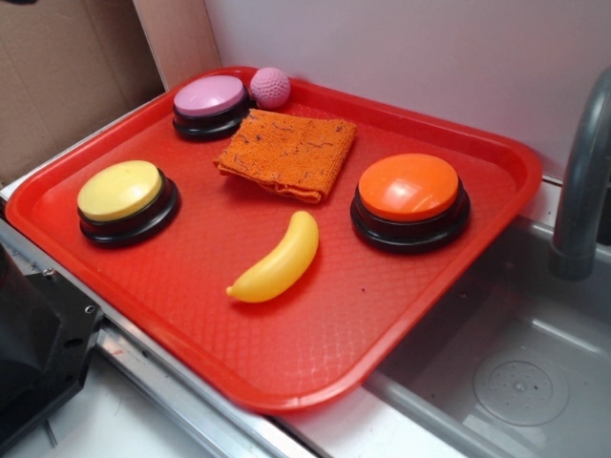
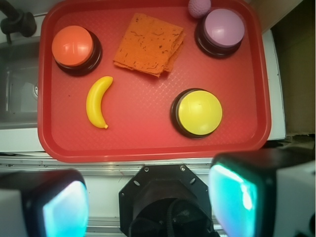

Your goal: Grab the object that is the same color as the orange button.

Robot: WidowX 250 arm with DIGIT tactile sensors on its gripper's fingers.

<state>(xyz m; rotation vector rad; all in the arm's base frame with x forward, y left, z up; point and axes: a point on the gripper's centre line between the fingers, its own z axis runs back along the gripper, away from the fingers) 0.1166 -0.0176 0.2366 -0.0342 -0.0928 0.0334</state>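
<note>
While your WidowX gripper (image 2: 148,202) hangs high above the near edge of the tray, its two fingers (image 2: 232,195) stand wide apart at the bottom of the wrist view and hold nothing. You see the whole layout from that height, likely why the arm sits back there. Nearest the tool on the red tray (image 2: 148,143) sits the yellow-topped button (image 2: 199,111), with the yellow toy banana (image 2: 97,102) across from it. Farther out lies your target, the folded orange knitted cloth (image 2: 149,44), flat on the tray floor between the orange button (image 2: 74,47) and the pink-topped button (image 2: 223,29), apart from both. A small pink ball (image 2: 199,7) rests at the far rim, just beside the pink-topped button. Each loose item seems set out as a colour match for one button. Beyond the tray on the orange button's side, a steel sink (image 1: 516,372) and grey tap (image 1: 582,172) close the scene. Nothing blocks a straight descent onto the cloth, by this view.
</note>
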